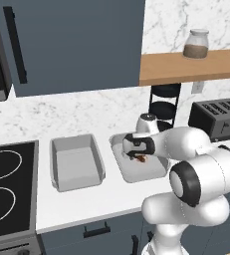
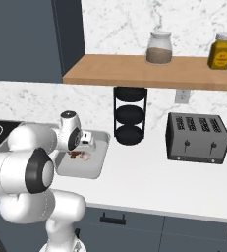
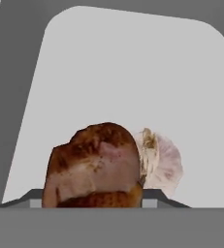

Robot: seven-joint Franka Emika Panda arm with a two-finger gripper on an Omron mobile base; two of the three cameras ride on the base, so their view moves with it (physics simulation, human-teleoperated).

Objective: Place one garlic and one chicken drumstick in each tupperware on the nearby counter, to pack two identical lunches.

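The robot's dark fingers (image 3: 91,201) seem to pinch the brown roasted chicken drumstick (image 3: 91,167), low inside the right grey plastic tub (image 1: 120,164); the view there is poor. Just beside it lies the pale papery garlic bulb (image 3: 161,162), so this lunch is probably nearly packed. The tub walls stand close around. Farther left on the white speckled surface (image 1: 76,201), the other grey tub (image 1: 76,164) has open room.
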